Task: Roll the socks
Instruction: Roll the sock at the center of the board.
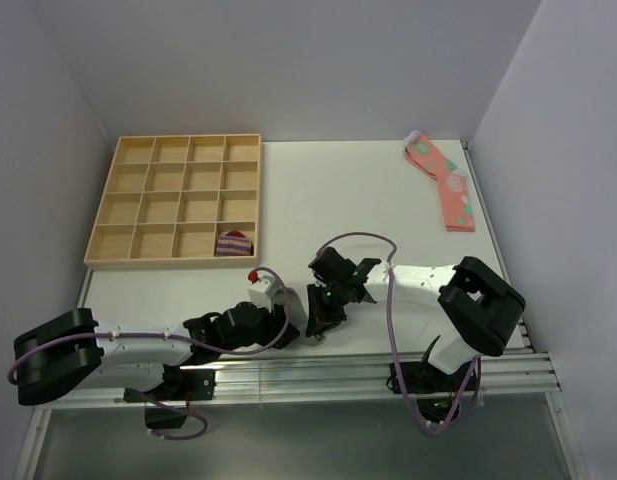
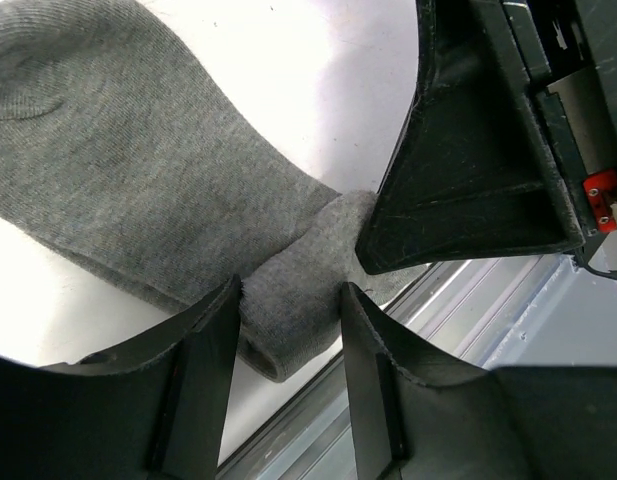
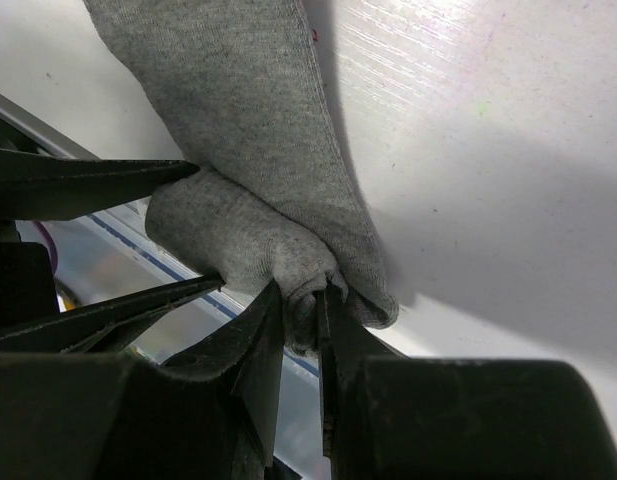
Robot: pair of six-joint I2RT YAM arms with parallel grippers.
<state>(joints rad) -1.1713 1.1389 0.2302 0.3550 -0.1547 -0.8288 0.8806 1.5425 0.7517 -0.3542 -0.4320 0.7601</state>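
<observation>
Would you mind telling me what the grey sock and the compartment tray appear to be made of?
The grey sock looks like soft knitted fabric with a matte finish: fine ribbed stitches show and it bunches into folds. The fibre cannot be told. The tray looks like pale, unvarnished wood, perhaps plywood: light tan, with thin straight dividers.

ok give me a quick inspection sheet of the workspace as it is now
surface: white table, a few small specks
job's things: grey sock, one end rolled at the table's near edge, rest flat
clutter: pink spotted socks far right; wooden tray far left, purple-striped bundle in its near right compartment
grippers: left gripper fingers clamp the roll; right gripper pinches a fold of it
cables: purple cable loops over the right arm
surroundings: white walls, metal rail along the near edge
</observation>
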